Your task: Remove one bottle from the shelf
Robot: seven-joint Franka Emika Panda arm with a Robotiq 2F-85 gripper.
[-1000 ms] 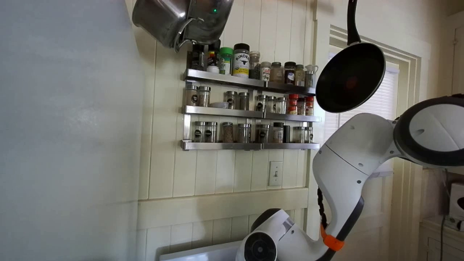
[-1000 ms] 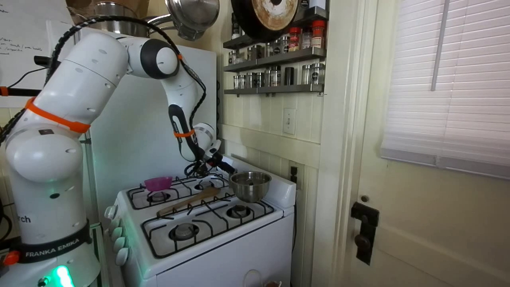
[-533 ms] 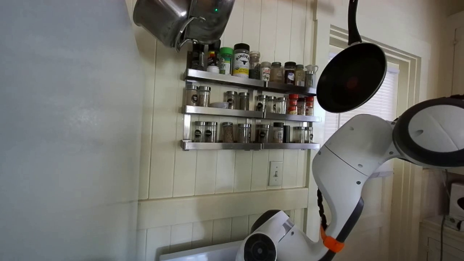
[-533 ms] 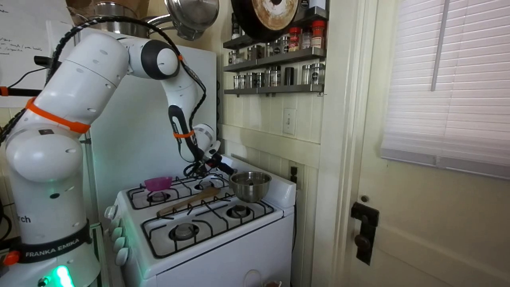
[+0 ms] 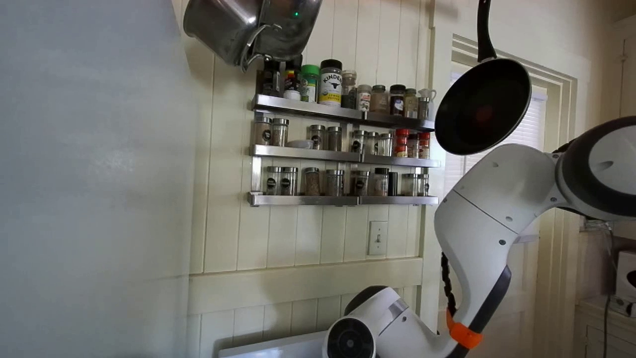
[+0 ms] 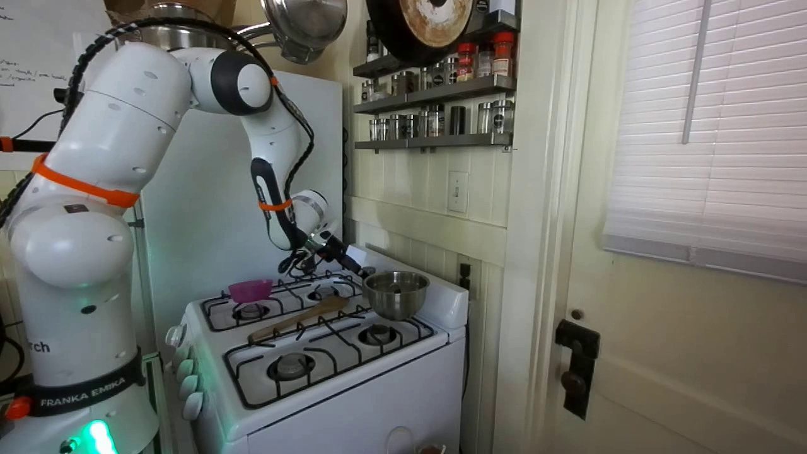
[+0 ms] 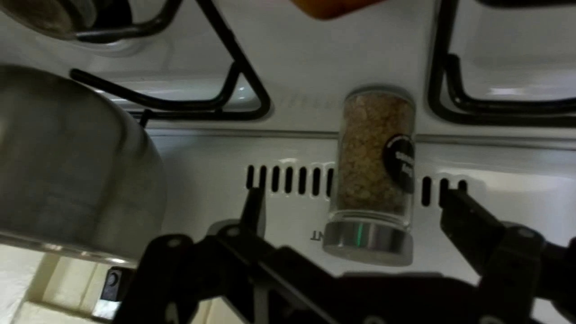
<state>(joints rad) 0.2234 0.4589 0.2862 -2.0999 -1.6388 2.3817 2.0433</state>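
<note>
Glass jar point(image 7: 374, 157), pincer point(image 7: 354, 193) spread beyond its edges, bowl point(image 7: 72, 166) near

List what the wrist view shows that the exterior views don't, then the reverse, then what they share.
Only the wrist view: a row of vent slots, the round black label on a spice jar, and the gap on each side of that jar inside the open gripper.

Only the exterior views: the spice shelf, the frying pan, the light switch and the window blind, all in both.

Shared: the panelled wall, in all three; the metal bowl and burner grates, in the wrist view and an exterior view.
</note>
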